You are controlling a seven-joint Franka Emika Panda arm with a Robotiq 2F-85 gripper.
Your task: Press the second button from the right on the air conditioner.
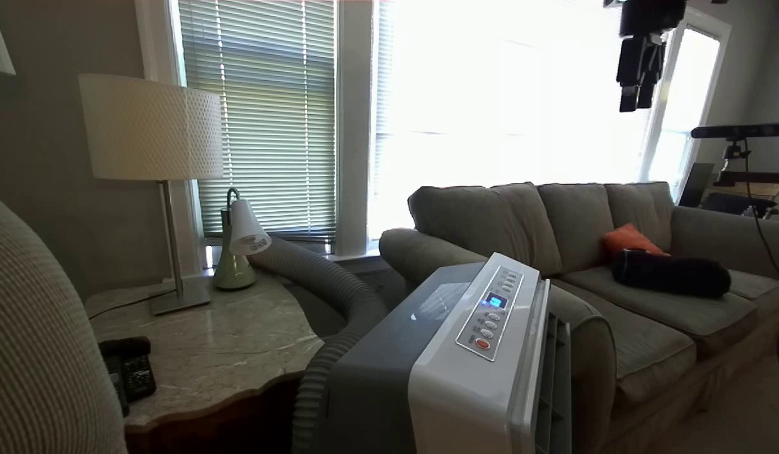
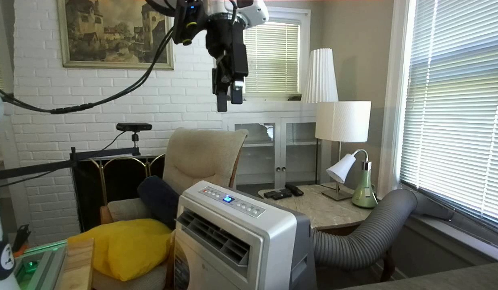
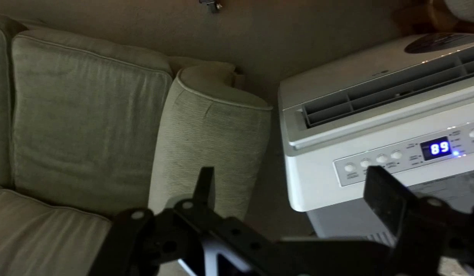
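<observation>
The air conditioner is a grey and white unit with a control strip on top; it also shows in an exterior view and in the wrist view. Its blue-lit display is on. Seen from the front, the second button from the right is white; it shows second from the left in the wrist view. My gripper points down, well above the unit and apart from it; it also shows in an exterior view. In the wrist view my gripper is open and empty.
The grey sofa stands close beside the unit. A thick grey hose runs from its back to the window. A marble-topped table with lamps and phones stands behind it. An armchair with a yellow cushion is near.
</observation>
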